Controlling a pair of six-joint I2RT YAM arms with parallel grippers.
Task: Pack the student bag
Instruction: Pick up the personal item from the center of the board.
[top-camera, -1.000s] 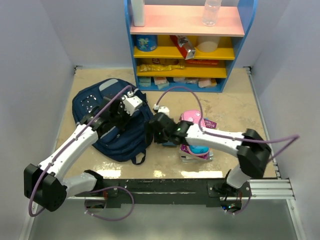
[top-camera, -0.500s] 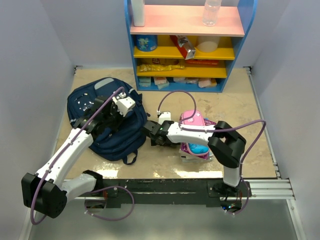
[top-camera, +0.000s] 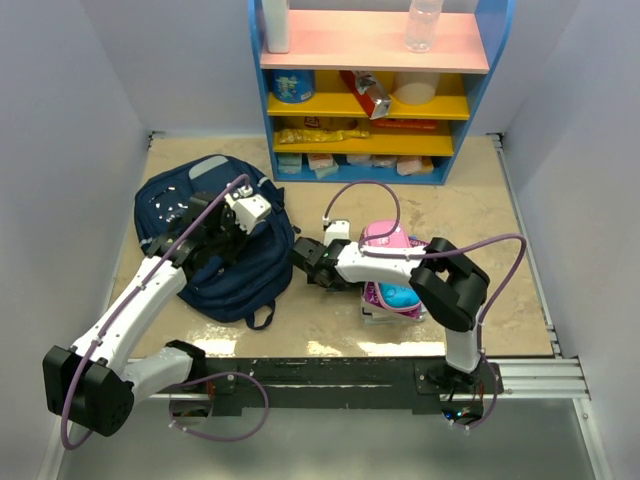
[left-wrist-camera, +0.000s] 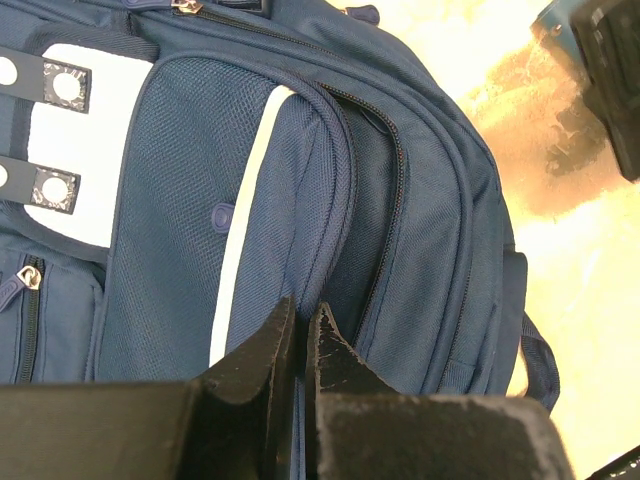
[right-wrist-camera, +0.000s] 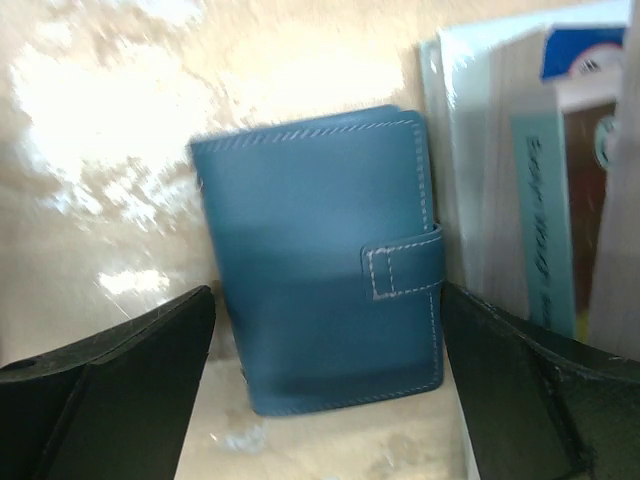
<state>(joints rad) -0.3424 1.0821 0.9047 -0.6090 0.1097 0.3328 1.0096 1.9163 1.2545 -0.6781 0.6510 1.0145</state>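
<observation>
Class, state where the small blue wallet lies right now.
In the right wrist view the blue wallet lies flat on the table, straddled by the open right gripper, beside a stack of booklets.

student bag (top-camera: 215, 240) | navy, white panels | flat on table, left side

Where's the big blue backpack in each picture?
Top external: student bag left of centre.
Left wrist: the bag fills most of the picture.
Right wrist: not in it; only a blue wallet shows.
Shared landmark: the tan tabletop appears in all three.
</observation>
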